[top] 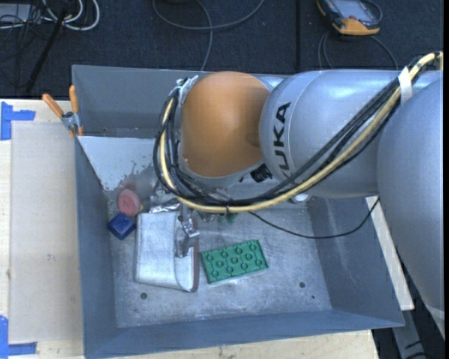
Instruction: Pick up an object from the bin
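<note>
We reach the approach step; our hand [184,239] hangs over the white flat block [156,251], mid-left in the bin [94,275]; spread or pressed together, we cannot tell; next, probably, straddling the block's edge.

light is coming from above, fairly even across the scene. the silver arm [337,126] is catching a broad soft highlight along its upper shell. the orange cover [217,118] is showing a dull sheen, no hard glare. the arm is throwing a shadow onto the far floor of the bin [322,275] beneath it. the bin's far left wall is glaring pale, almost white. the white packet [156,253] is reading bright on the near left floor. the green studded plate [235,262] just right of it is lying evenly lit. the ground beyond the far rim is sitting dark.
</note>
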`<state>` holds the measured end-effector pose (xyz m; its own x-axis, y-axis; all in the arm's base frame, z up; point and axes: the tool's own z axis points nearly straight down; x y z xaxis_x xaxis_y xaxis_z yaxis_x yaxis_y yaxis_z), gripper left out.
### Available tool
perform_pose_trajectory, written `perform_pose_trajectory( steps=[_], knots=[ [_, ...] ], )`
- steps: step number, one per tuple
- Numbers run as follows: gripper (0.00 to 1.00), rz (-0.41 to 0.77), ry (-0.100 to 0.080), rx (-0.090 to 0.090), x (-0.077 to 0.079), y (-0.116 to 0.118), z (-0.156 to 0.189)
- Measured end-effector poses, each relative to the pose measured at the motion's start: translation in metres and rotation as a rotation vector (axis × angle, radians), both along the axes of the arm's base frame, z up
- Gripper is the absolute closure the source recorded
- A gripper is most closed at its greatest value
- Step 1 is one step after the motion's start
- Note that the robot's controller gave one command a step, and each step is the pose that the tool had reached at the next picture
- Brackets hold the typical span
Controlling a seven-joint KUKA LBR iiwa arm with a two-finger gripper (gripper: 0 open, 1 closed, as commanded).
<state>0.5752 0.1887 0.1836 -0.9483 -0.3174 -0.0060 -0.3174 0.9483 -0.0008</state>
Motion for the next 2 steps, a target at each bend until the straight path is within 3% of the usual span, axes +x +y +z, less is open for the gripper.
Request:
perform_pose_trajectory(
  steps=[1, 2],
  knots=[
    [0.00, -0.115, -0.027, 0.014, 0.001, -0.022, -0.078],
    [0.00, -0.022, 0.002, 0.000, -0.004, -0.138, -0.101]
  ],
)
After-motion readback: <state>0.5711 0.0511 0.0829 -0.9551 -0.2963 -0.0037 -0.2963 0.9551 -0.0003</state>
